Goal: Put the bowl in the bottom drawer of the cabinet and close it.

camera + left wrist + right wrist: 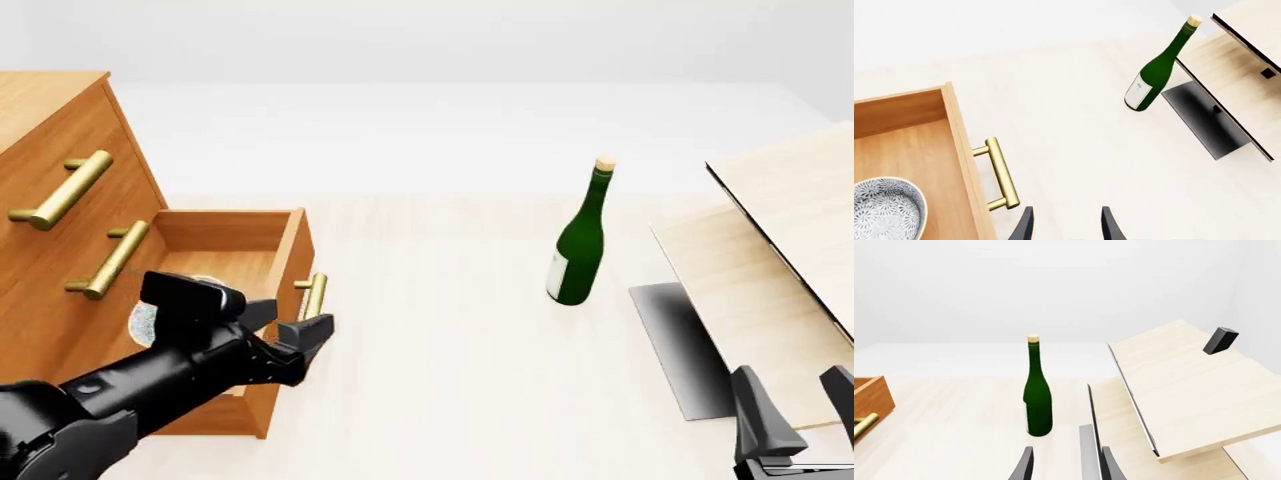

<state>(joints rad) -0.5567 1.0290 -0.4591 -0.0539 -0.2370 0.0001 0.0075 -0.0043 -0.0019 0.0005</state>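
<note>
The left claw point(310, 337) hangs just outside the front of the bottom drawer point(274, 300), its two dark fingers point(1023, 226) spread apart with nothing between them. In the left wrist view the fingertips sit just beside the brass bar handle point(999, 173) without touching it. The bowl point(884, 209), white with grey speckles, rests inside the drawer on its wooden floor, behind the front panel and so on the far side of the handle from the claw; in the front view the left arm hides most of the bowl, leaving only a speckled sliver. The drawer stands pulled out from the cabinet point(54, 190), whose two upper drawers are shut.

The right claw point(791, 400) hovers low at the near right edge of the surface point(441, 330), well apart from the drawer and bowl, fingers likewise parted and empty. Ahead of it a green bottle point(581, 240) stands upright near the middle of the surface. Just beside the right claw lie pale wood boards point(787, 230), one tilted above another, with a dark grey panel point(678, 340) lying flat beneath them.
</note>
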